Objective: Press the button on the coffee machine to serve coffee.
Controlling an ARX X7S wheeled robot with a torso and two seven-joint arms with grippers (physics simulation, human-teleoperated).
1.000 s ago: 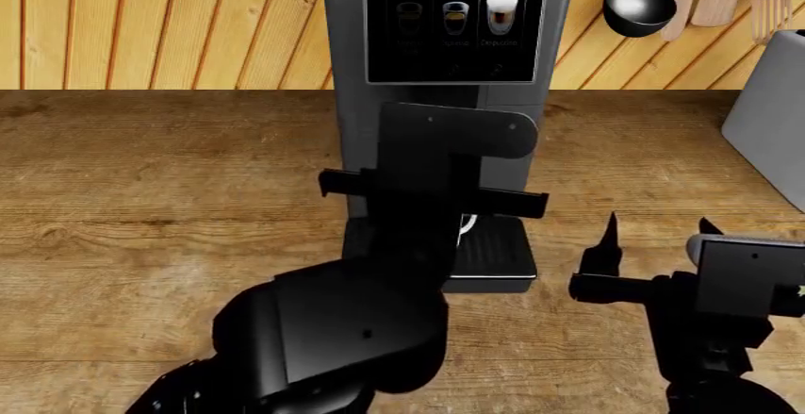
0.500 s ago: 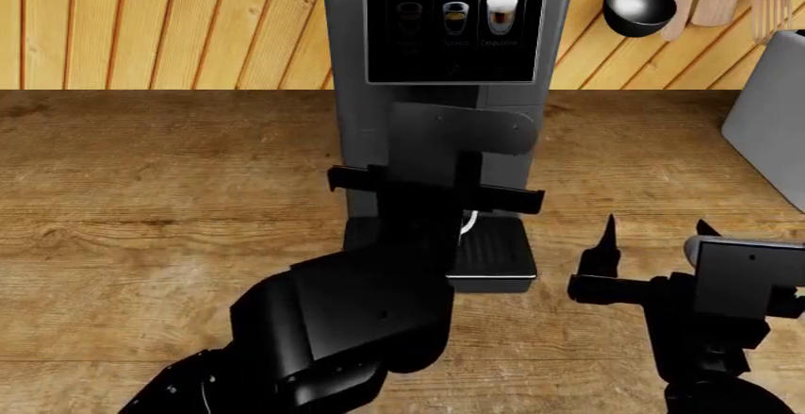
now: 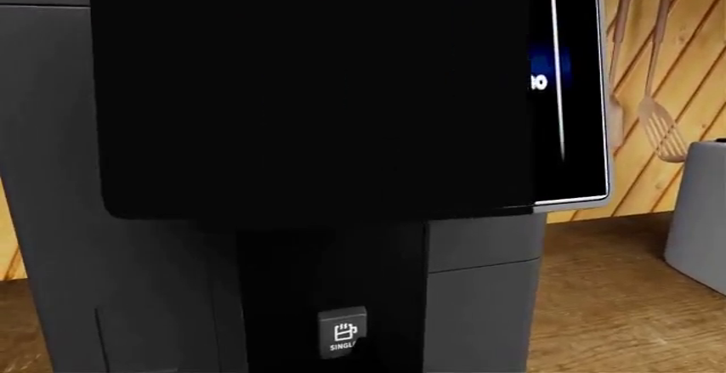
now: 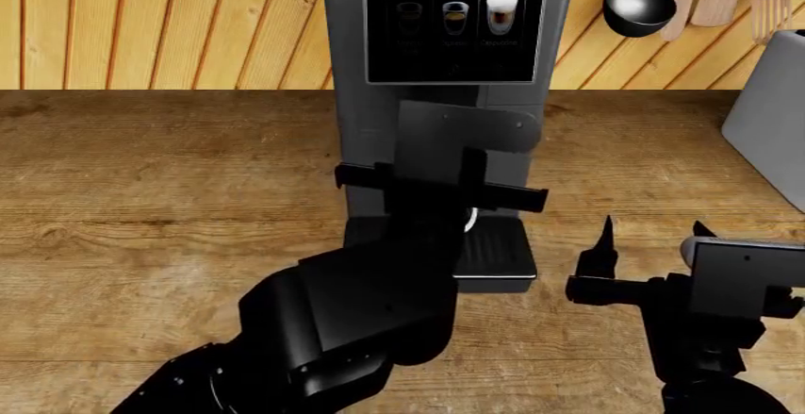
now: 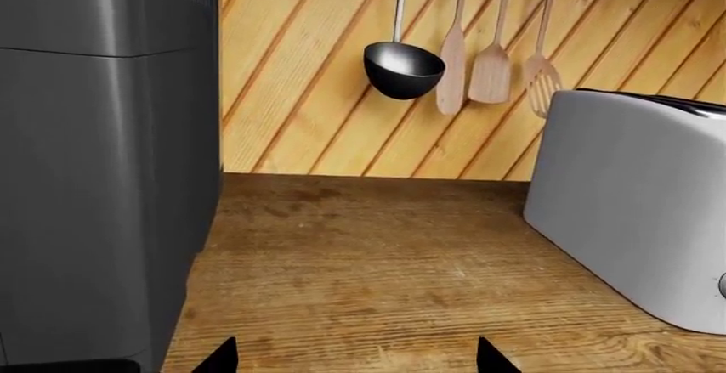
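Grey button (image 3: 343, 332) only on left wrist view

This place is a kitchen. A long wooden counter (image 4: 164, 197) runs across the room, and its top shows brown planks with grain lines. Behind it stands a wall (image 4: 164, 18) made of light wooden boards. Cooking tools hang on that wall: a black ladle (image 5: 403, 69), a wooden spoon (image 5: 453, 80), a wooden spatula (image 5: 491, 71) and a wooden fork (image 5: 542, 76). A tall dark grey coffee machine (image 4: 377, 103) sits on the counter, and its screen (image 4: 455, 27) shows three little drink pictures. A white toaster (image 5: 635, 203) with round corners stands near it on the same counter.
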